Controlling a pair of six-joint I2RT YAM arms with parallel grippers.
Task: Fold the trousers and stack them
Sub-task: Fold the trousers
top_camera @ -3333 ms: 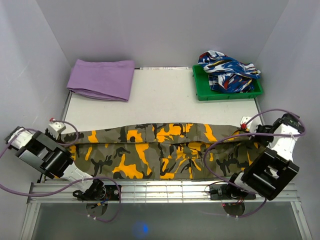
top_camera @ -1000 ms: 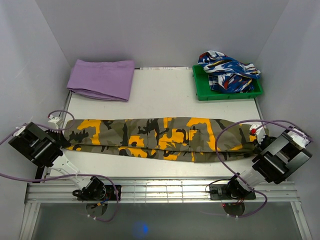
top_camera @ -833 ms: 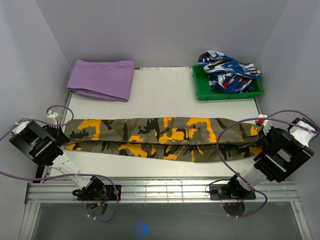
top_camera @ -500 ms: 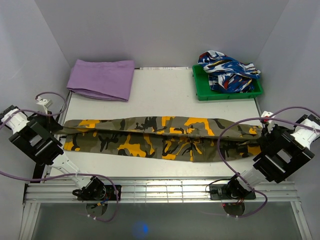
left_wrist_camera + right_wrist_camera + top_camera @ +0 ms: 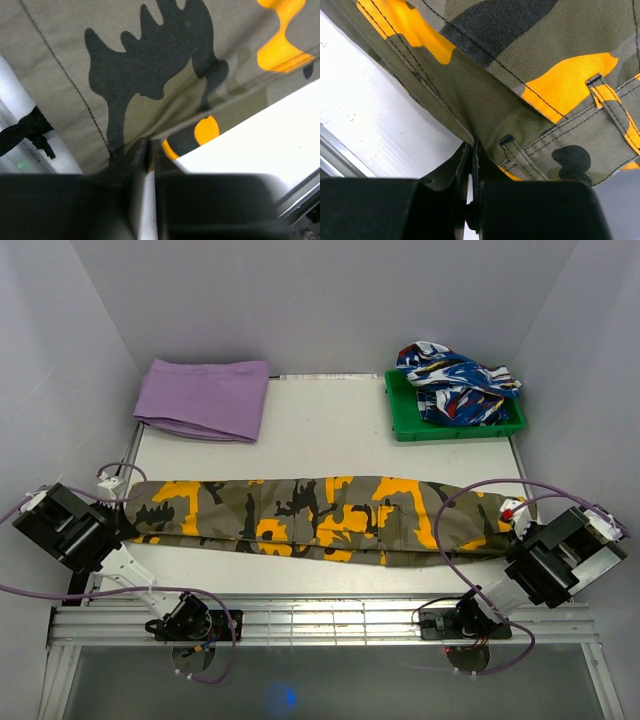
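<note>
The camouflage trousers [image 5: 320, 515] lie as one long, narrow band across the white table [image 5: 330, 435], folded lengthwise, from my left arm to my right arm. At the band's left end my left gripper [image 5: 127, 520] is shut, and the left wrist view shows its jaws [image 5: 149, 150] pinching the cloth's edge where it meets the table. My right gripper [image 5: 510, 523] is shut on the right end. In the right wrist view the right gripper [image 5: 471, 149] clamps the hem beside a belt loop [image 5: 512, 145].
A folded purple cloth [image 5: 205, 398] lies at the back left. At the back right a green tray [image 5: 450, 432] holds a blue, white and red garment [image 5: 455, 380]. A metal rail [image 5: 320, 620] runs along the near edge. Walls close in both sides.
The trousers went from a wide spread to a narrow folded band. In the last half second both grippers came down toward the table, and the band flattened.
</note>
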